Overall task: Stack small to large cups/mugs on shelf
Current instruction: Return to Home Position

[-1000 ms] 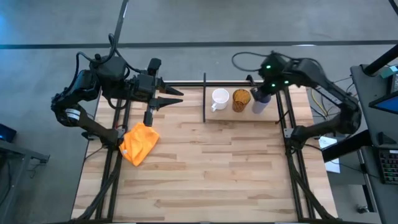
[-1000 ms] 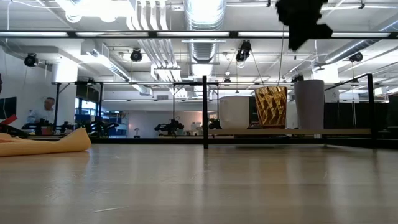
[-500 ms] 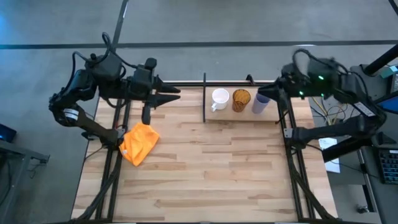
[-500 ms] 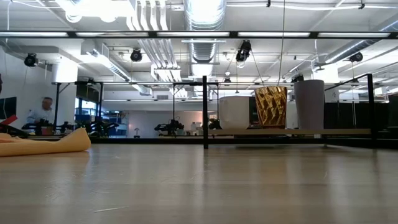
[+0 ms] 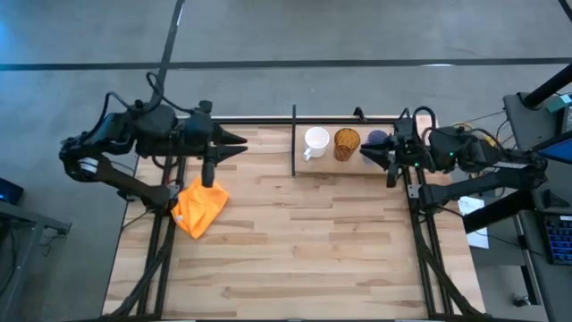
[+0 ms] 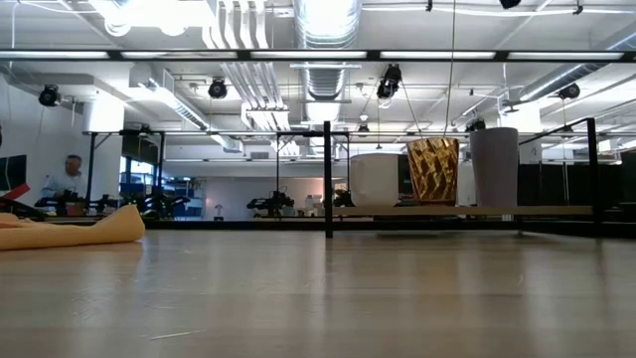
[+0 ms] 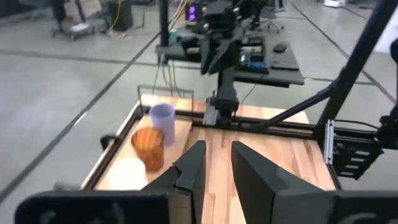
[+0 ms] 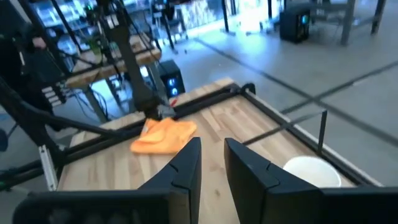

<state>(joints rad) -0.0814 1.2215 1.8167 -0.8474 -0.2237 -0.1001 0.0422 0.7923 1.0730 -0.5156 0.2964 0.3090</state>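
Three cups stand upright in a row on the wooden shelf (image 5: 332, 165) at the table's far edge: the white mug (image 5: 315, 140), the amber cup (image 5: 347, 142) and the lavender tumbler (image 5: 378, 137). The low view shows the shelf board (image 6: 556, 210) carrying the mug (image 6: 375, 179), the amber cup (image 6: 433, 171) and the tumbler (image 6: 494, 167). My right gripper (image 5: 366, 155) hangs above the shelf's right end beside the tumbler, pointing left, open by a narrow gap and empty (image 8: 211, 158). My left gripper (image 5: 241, 140) is at the far left, pointing right, open by a narrow gap and empty (image 7: 216, 167).
An orange cloth (image 5: 199, 205) lies crumpled on the table near its left edge; it also shows in the low view (image 6: 75, 229). Black frame rails run along both table sides (image 5: 420, 224). The wide plank tabletop (image 5: 304, 241) lies in front of the shelf.
My right gripper has risen beside the lavender tumbler and turned level, pointing left. My left gripper has drawn back toward the table's left edge. The three cups have stayed in place on the shelf.
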